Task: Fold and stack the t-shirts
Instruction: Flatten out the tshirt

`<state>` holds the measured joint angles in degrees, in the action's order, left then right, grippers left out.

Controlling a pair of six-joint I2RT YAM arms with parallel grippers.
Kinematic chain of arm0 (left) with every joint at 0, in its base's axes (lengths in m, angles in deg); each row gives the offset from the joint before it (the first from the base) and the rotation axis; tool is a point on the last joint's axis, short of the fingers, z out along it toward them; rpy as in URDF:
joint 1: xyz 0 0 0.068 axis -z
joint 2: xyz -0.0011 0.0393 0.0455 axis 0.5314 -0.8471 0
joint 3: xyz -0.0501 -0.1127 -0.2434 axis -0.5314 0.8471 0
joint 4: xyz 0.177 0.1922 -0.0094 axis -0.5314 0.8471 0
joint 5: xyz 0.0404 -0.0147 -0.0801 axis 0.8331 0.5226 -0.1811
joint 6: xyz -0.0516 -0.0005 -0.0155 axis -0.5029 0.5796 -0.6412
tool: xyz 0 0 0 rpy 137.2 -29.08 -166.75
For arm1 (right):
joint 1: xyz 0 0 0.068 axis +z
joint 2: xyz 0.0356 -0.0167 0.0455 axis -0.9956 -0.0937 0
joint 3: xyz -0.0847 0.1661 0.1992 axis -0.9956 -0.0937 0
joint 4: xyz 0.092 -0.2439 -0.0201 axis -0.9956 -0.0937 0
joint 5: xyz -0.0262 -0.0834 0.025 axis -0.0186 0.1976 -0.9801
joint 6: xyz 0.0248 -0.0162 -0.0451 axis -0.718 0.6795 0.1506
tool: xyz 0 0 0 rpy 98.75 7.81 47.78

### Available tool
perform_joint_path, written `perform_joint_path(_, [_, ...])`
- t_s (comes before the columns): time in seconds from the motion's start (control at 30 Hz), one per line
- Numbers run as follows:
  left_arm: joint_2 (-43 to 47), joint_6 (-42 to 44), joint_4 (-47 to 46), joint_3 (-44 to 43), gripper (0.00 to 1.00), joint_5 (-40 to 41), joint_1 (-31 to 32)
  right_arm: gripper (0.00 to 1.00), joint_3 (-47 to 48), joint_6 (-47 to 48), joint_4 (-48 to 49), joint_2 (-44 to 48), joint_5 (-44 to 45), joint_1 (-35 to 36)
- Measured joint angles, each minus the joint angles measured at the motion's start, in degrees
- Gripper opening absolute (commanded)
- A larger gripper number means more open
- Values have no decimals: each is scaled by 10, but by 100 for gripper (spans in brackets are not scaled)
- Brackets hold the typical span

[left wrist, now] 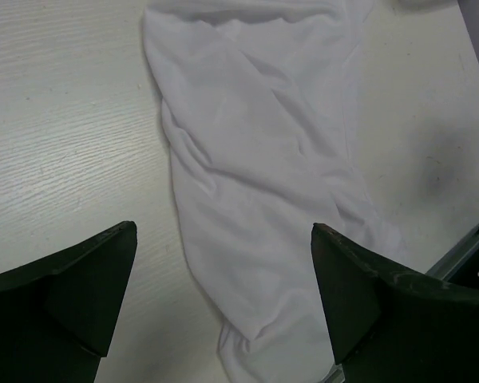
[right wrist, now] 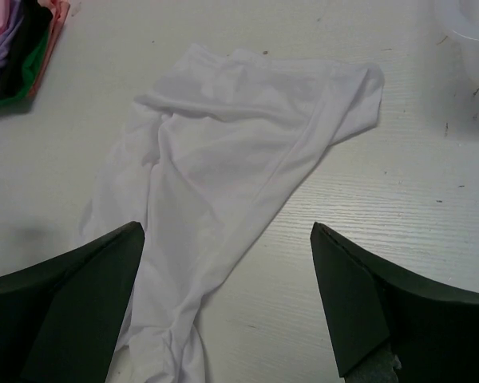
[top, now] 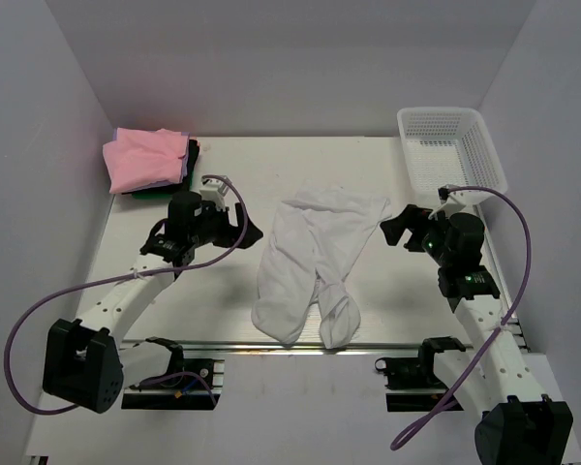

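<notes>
At the counter's (top: 387, 291) far left corner, a folded pink t-shirt (top: 145, 158) tops a stack of darker shirts (right wrist: 24, 60), seemingly green and black. The left gripper (left wrist: 223, 230) hovers at the left edge of the crumpled white t-shirt (top: 310, 257) lying mid-counter, jaws apart and empty. The right gripper (right wrist: 223, 231) faces it from the other side, jaws likewise spread, holding nothing. A mesh basket (top: 452, 145) sits far right.

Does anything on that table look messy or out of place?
Yes: the white shirt lies crumpled in the middle, twisted into two wrinkled lobes rather than spread flat. The pink-topped stack is folded.
</notes>
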<state>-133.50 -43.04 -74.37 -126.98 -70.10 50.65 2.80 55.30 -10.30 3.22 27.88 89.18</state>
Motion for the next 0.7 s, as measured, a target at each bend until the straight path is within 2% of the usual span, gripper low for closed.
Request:
perform_joint_path(0.2, [-36, 9, -23, 0, 99, -70, 4, 90, -3, 0, 23, -6, -1, 0])
perform_joint_path(0.33, [-70, 10, -29, 1, 99, -114, 32, 90, 1, 9, 44, -46, -10, 0])
perform_joint_path(0.5, [-123, 10, -15, -2, 99, -145, 113, 90, 71, 51, 22, -184, -9, 7])
perform_joint_path(0.7, [-186, 42, 90, -61, 96, -97, 234, 90, 211, 135, -29, -348, -9, 59])
